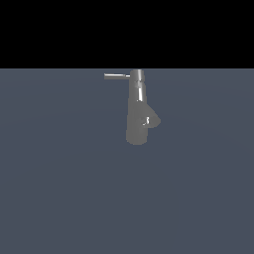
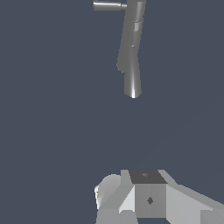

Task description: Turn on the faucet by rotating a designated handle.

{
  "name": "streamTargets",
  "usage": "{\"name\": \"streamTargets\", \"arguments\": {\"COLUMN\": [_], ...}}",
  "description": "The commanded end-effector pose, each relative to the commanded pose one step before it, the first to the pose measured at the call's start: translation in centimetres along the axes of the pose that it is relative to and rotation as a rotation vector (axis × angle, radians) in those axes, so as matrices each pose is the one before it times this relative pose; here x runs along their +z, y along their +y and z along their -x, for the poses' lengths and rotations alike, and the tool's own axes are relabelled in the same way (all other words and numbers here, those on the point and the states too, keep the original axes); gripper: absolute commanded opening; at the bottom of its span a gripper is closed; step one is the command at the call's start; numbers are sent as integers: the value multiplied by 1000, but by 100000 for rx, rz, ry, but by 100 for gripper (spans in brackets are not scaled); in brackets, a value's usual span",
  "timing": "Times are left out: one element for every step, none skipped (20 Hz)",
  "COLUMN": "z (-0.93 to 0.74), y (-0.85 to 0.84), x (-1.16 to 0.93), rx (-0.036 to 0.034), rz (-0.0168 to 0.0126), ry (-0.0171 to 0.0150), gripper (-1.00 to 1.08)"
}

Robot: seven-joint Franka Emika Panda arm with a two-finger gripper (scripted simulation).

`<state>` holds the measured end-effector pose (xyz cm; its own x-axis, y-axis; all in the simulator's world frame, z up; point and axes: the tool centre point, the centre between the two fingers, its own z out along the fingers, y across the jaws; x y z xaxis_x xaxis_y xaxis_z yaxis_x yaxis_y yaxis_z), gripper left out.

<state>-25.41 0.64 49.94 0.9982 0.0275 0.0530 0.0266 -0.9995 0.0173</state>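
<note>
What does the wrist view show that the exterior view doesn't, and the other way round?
Only the wrist view shows part of the robot's own hardware, the gripper; whether its jaws are open or shut cannot be told. Only the exterior view shows the black band above the grey floor; no arm appears there. Both show the faucet with its thin handle sticking out sideways, untouched.

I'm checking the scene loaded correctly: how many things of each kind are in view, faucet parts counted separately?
Faucet body: 1
Spout: 1
Handle: 1
Gripper: 1, wrist view only, jaws not clear
Total: 4
</note>
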Motion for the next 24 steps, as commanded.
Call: {"name": "streamTargets", "arguments": {"z": [0,-11,-25,-45,-61,-80,-88,-71,-54,-35,-14,7,25,21,-37,-64,-99,-132,-167,-202,-236,-265,-298,-333], "y": [1,-8,-35,-49,-72,-88,-97,-77,-55,-34,-14,12,20,-6,-1,-3,-9,-11,-14,-18,-21,-26,-31,-41], "x": [0,-24,-76,-120,-169,-213,-232,-186,-134,-83,-31,25,45,0,1,-10,-11,-9,-8,-7,-6,-5,-4,-3], "rx": [0,-21,-64,-100,-138,-170,-179,-136,-92,-49,-10,21,1,0,59,201,317,433,550,669,784,879,991,1099], "rz": [0,95,298,467,649,811,868,682,486,294,106,-91,-149,0,-31,-48,-93,-143,-189,-233,-271,-297,-324,-349], "ry": [0,70,224,353,496,629,684,546,395,242,89,-74,-127,0,-16,-5,-24,-48,-70,-91,-111,-125,-139,-154], "gripper": [-100,-100,-100,-100,-100,-100,-100,-100,-100,-100,-100,-100,-100,-100,-100,-100,-100,-100,-100,-100,-100,-100,-100,-100]}}
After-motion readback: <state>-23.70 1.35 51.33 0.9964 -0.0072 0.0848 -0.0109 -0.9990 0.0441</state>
